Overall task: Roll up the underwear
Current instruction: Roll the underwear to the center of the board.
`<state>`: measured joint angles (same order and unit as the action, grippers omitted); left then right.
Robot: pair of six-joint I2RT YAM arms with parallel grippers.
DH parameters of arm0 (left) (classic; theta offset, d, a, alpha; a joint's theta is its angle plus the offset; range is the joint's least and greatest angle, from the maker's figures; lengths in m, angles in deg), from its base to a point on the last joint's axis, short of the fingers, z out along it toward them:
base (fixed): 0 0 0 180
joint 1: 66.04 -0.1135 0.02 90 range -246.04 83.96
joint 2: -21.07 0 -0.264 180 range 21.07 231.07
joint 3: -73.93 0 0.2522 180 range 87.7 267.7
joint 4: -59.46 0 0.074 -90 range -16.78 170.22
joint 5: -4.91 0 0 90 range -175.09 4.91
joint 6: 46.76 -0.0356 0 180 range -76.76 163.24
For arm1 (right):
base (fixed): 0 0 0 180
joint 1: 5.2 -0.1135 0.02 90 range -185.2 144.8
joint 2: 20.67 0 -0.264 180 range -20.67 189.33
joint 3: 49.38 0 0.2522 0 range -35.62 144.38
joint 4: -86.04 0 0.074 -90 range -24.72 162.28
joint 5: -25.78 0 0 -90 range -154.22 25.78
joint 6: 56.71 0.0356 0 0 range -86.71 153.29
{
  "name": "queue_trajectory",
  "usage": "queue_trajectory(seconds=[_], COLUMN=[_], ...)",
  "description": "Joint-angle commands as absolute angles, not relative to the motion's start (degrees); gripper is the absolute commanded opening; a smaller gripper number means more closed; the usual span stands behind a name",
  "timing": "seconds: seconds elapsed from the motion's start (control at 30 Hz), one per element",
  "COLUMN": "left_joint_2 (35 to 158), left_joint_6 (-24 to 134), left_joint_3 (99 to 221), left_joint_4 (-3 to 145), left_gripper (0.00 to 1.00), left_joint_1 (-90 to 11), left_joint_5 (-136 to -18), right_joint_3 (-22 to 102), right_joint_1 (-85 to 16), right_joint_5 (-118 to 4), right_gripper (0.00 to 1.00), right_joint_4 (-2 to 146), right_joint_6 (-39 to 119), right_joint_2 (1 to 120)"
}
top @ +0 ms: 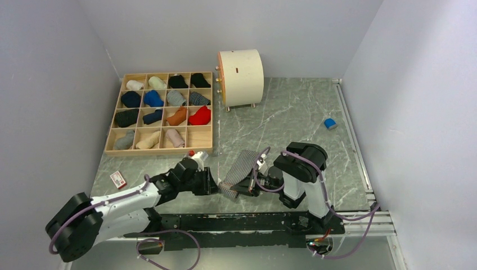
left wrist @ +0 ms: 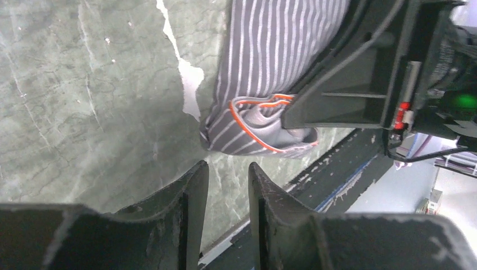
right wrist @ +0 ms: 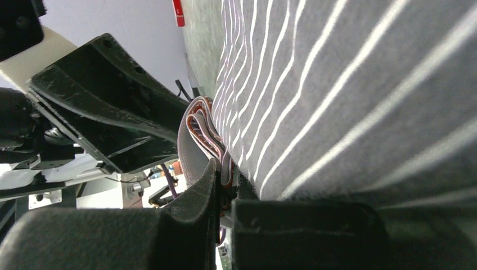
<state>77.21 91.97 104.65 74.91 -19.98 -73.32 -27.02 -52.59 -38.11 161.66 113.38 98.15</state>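
This is a robotics lab test cell, not a lived-in room. Plain pale walls point(top: 50, 84) box in a marble-patterned bench point(top: 292, 112) on the left, far and right sides, with no furniture or decoration. Two robot arms, both white and black, are mounted on a black base rail point(top: 242, 222) along the near edge, with purple cables point(top: 360, 222) looping loose from them. A metal rail point(top: 354, 140) runs down the bench's right side. The few things set out look like staged props: a wooden grid tray point(top: 120, 107) with rolled cloth items sorted by compartment, and a cream drum point(top: 242, 76) on small feet.
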Motion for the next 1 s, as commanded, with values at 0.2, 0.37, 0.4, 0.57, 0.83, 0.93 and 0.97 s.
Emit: queue_trajectory(seconds=[0.2,0.37,0.4,0.57,0.83,0.93,0.97], left_joint_2=[89.5,91.1,90.7,86.9,95.9,98.3,98.4], left_joint_6=[91.1,91.8,92.1,93.3,92.4,91.5,91.4], left_joint_3=[109.0,109.2,108.7,107.3,109.4,110.7,110.7], left_joint_4=[67.5,67.2,66.7,64.1,61.7,64.3,64.3], left_gripper=[0.34,0.34,0.36,0.48,0.42,0.35,0.36], left_joint_1=[-20.0,-19.9,-19.9,-19.9,-19.7,-19.1,-19.0], left_joint_5=[-73.9,-73.7,-73.4,-72.3,-71.1,-73.1,-73.3], right_joint_3=[-32.7,-30.4,-29.8,-27.4,-27.1,-25.4,-24.5], right_joint_1=[-51.9,-51.9,-52.0,-52.0,-51.9,-52.0,-52.0], right_joint_5=[-43.1,-44.0,-44.3,-45.4,-45.3,-45.9,-46.0], right_gripper=[0.12,0.17,0.17,0.17,0.18,0.21,0.23], right_joint_4=[168.6,152.5,149.0,137.3,134.9,129.6,127.3], right_joint_6=[103.0,97.1,96.1,93.1,93.2,91.8,91.2], right_joint_2=[97.7,88.3,86.5,81.4,80.5,78.2,77.2])
